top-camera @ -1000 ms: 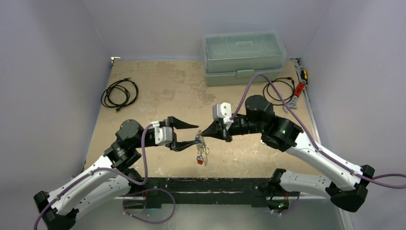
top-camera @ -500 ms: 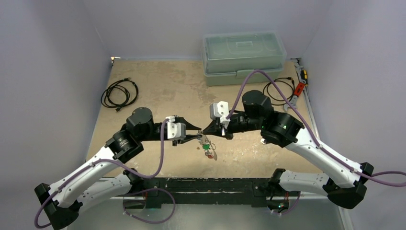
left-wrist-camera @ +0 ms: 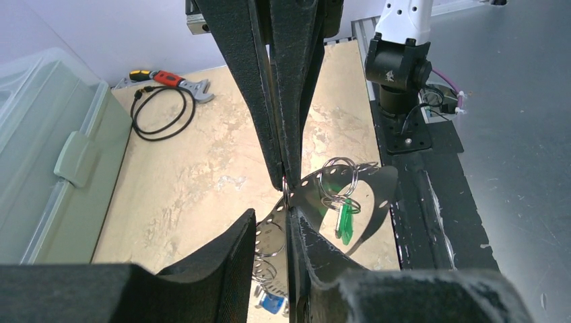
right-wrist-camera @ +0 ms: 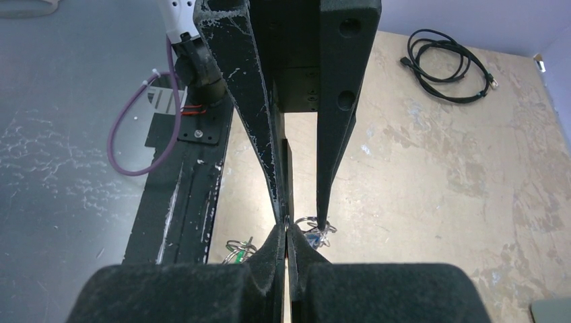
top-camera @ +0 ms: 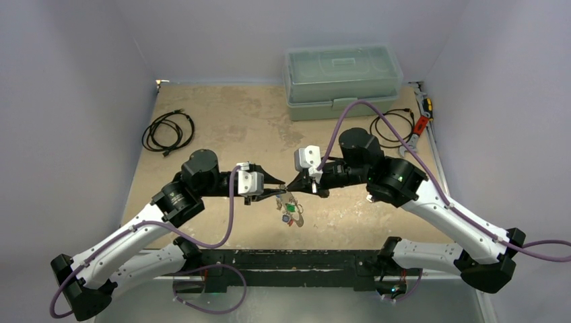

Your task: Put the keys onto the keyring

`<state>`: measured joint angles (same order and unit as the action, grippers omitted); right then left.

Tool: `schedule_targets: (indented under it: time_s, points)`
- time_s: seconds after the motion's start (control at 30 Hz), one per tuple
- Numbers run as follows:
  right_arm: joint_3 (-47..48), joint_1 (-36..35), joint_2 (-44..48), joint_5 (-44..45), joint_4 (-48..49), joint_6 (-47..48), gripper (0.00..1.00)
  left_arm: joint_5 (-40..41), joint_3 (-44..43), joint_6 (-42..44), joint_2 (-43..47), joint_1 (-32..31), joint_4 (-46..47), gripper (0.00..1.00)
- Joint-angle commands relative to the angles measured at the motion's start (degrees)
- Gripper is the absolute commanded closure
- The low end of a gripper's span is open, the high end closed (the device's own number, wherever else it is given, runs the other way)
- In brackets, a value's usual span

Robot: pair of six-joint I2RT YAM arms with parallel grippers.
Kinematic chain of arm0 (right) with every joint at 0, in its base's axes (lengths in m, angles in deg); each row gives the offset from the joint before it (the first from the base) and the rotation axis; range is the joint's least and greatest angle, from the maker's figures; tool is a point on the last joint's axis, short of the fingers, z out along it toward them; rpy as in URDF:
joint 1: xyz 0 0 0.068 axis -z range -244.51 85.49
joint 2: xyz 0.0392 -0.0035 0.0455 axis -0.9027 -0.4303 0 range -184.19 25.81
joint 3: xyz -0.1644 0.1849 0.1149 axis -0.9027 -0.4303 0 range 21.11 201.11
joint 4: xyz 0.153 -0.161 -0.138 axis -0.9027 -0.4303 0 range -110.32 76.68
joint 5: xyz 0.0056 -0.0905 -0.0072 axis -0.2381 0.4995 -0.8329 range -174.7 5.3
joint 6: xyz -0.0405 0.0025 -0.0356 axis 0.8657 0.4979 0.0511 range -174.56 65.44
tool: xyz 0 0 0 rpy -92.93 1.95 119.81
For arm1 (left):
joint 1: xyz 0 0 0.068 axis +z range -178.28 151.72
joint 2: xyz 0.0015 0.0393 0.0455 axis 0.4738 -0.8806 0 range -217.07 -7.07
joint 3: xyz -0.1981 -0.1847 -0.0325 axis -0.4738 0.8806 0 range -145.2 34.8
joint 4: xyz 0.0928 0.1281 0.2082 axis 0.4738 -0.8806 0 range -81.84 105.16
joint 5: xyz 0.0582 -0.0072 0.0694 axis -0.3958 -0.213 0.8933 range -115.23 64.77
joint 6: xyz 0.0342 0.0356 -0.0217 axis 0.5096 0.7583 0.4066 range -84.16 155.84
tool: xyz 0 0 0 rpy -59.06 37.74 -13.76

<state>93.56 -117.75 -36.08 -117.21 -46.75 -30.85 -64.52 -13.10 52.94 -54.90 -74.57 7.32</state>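
Note:
Both grippers meet tip to tip above the middle of the table. My right gripper [top-camera: 290,186] [right-wrist-camera: 287,229] is shut on the edge of the keyring [left-wrist-camera: 367,178], a thin grey perforated metal hoop. The keys [top-camera: 289,210] hang from it on small wire rings: a green one [left-wrist-camera: 345,221] [right-wrist-camera: 241,250] and a blue one [left-wrist-camera: 273,303] [right-wrist-camera: 313,237]. My left gripper [top-camera: 282,189] [left-wrist-camera: 271,215] faces it, jaws apart by a narrow gap. The hoop's band runs through that gap and lies against one finger [left-wrist-camera: 316,249]. The other finger stands clear of it.
A clear lidded plastic box [top-camera: 342,81] stands at the back. Coiled black cables lie at back left [top-camera: 167,130] and back right [top-camera: 390,124], next to a red-handled wrench [top-camera: 421,121]. A black rail [top-camera: 296,259] runs along the near edge under the hanging keys.
My left arm has come right to meet the right gripper, and its jaws have narrowed around the hoop's band. The key bunch has swung a little. The right gripper has stayed shut.

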Motion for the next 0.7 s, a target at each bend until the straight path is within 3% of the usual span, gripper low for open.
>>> schedule_targets:
  time_s: [0.0, 0.37, 0.67]
  points:
    - [3.49, 0.06, -0.22, -0.14, 1.31, 1.02, 1.0, -1.41, -1.81, -0.21, 0.28, -0.29, 1.79, 0.79]
    - [3.23, 0.06, -1.05, 1.08, 1.02, 1.19, 1.0, -1.12, -1.96, -0.45, 1.05, -0.24, 1.29, 0.73]
    - [3.45, 0.06, -1.22, 0.0, 1.64, 0.92, 1.0, -0.68, -1.18, -0.06, 0.64, -0.28, 2.31, 0.91]
